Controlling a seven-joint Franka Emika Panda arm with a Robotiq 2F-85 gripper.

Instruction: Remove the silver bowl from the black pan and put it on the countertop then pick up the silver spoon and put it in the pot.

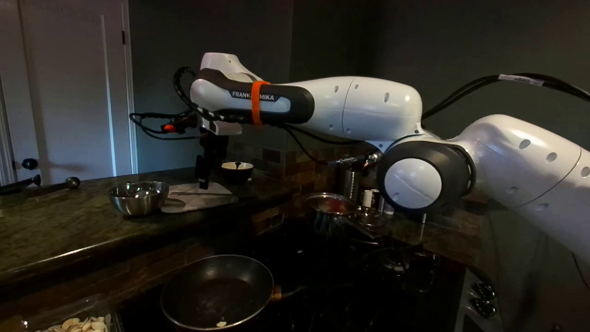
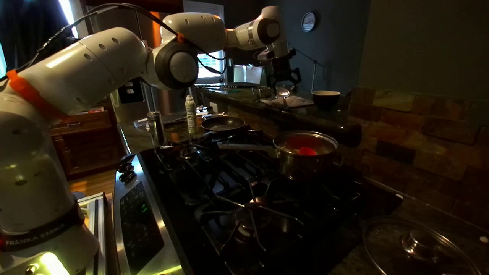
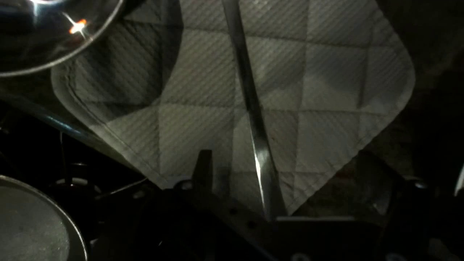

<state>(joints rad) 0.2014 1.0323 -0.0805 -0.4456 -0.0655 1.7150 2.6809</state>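
The silver bowl (image 1: 138, 199) stands upright on the countertop (image 1: 50, 233), left of a quilted mat; it also shows in the wrist view (image 3: 54, 47). The silver spoon (image 3: 250, 94) lies lengthwise across the mat; its oval end shows in an exterior view (image 2: 283, 93). My gripper (image 2: 285, 84) is open and empty above the mat, with the spoon between its fingers in the wrist view; the spoon's lower end is hidden behind the gripper there. The black pan (image 1: 216, 288) rests on the stove. The steel pot (image 2: 305, 162) stands on the stovetop with a red utensil inside.
The grey quilted mat (image 3: 203, 79) lies under the spoon. A dark dish with a pale inside (image 1: 237, 173) stands behind the mat. A glass lid (image 2: 420, 244) lies beside the stove. A spray can (image 2: 191, 114) stands near the pan. The raised counter edge (image 1: 92, 249) overlooks the stove.
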